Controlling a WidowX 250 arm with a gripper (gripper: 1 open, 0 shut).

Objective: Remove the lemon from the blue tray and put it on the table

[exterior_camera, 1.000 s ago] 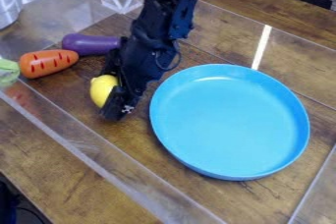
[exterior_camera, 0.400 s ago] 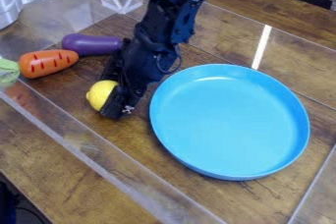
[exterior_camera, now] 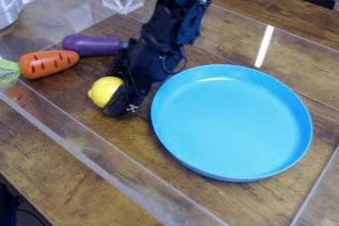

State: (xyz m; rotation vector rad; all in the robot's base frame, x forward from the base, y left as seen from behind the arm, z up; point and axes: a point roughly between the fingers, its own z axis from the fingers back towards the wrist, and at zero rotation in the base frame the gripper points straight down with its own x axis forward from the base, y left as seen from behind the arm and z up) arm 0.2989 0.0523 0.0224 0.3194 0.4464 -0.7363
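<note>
Camera view: the fingers [exterior_camera: 121,99] are closed against the lemon [exterior_camera: 105,91], grip unclear; steady it low over the table [exterior_camera: 82,156], open gently, then lift straight up.

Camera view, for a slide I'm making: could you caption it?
The black gripper at the yellow lemon, beside the blue tray.

One lemon [exterior_camera: 103,92], one blue tray [exterior_camera: 232,123], one carrot [exterior_camera: 50,63], one eggplant [exterior_camera: 91,45], one table [exterior_camera: 79,161]
</note>
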